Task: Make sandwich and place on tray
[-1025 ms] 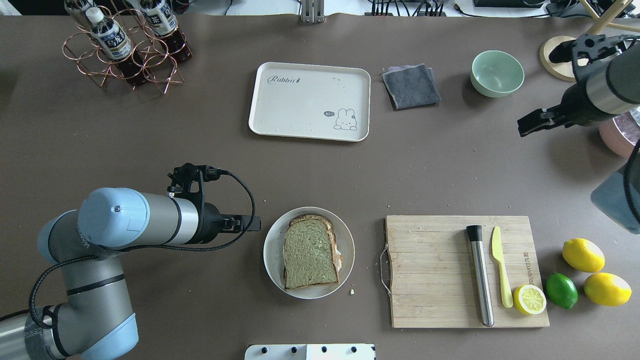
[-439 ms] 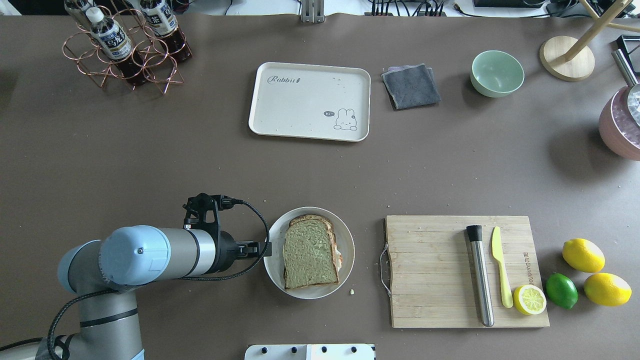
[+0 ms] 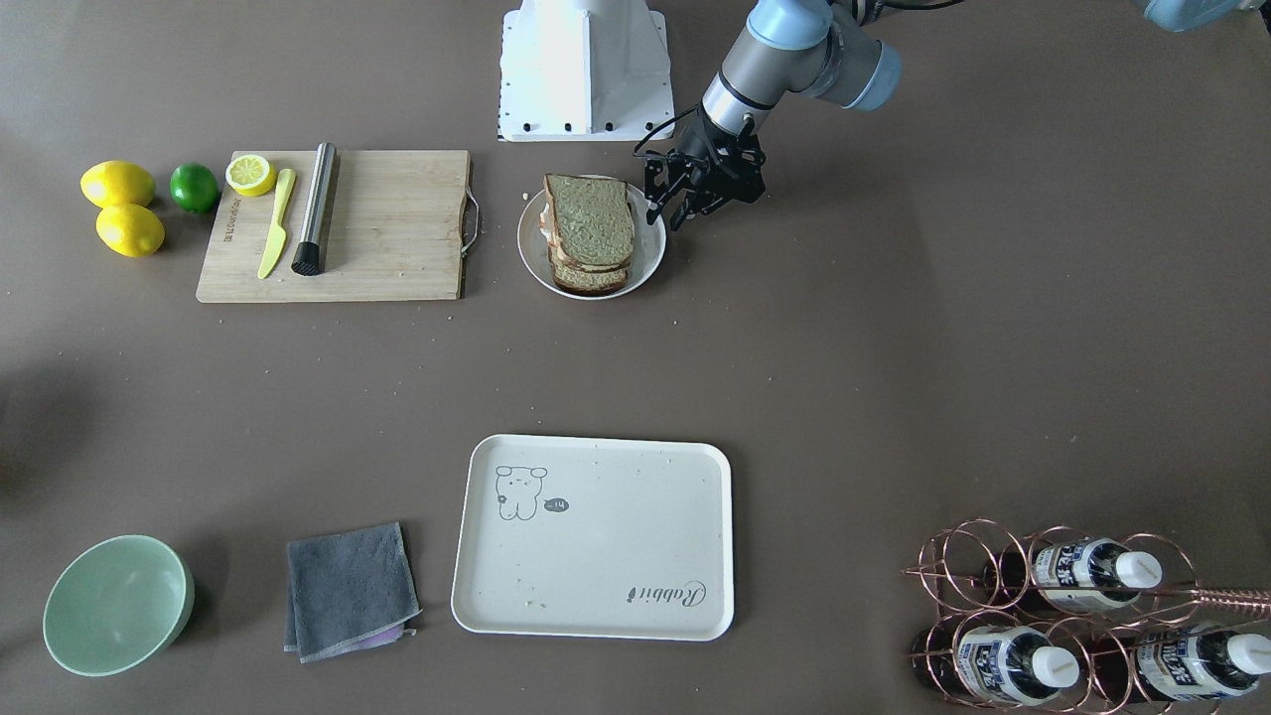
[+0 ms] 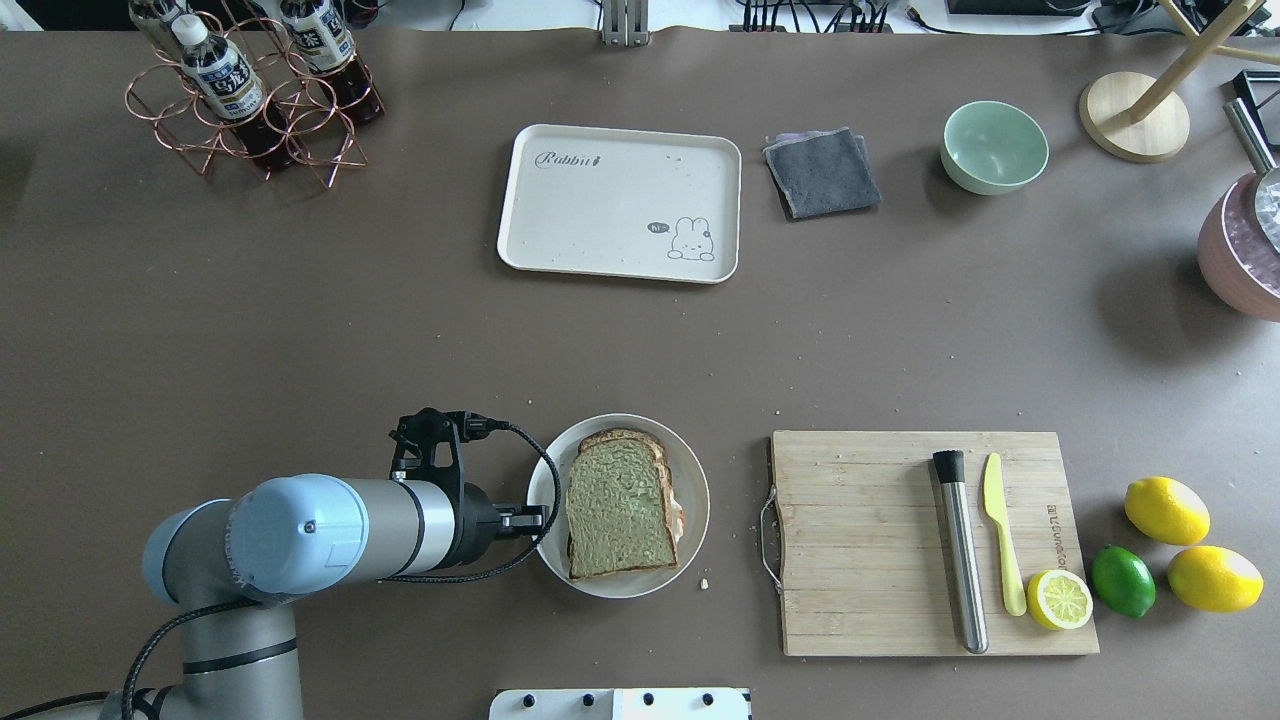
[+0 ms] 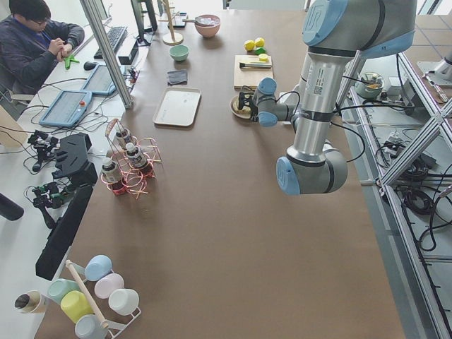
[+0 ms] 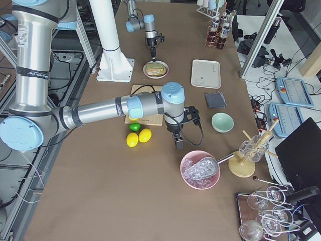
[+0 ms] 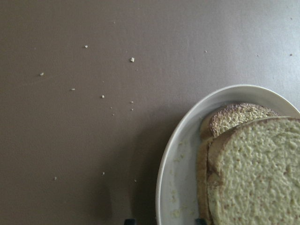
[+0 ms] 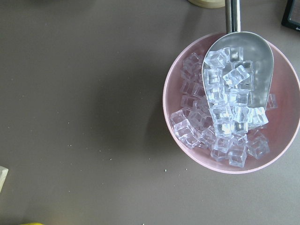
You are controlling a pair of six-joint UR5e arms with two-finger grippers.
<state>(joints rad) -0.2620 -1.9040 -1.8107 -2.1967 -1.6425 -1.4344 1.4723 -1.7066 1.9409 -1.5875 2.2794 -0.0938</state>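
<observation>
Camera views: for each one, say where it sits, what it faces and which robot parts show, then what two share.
Overhead exterior: behind robot, down on table; left arm, left gripper at plate.
Front-facing: opposite, facing base; left arm.
Exterior left: left table end; left arm near.
Exterior right: right end; right arm, right gripper.
Left wrist: down on plate, sandwich; fingertips barely.
Right wrist: down on ice bowl; nothing.
Shared: overhead and front-facing both show tray.
</observation>
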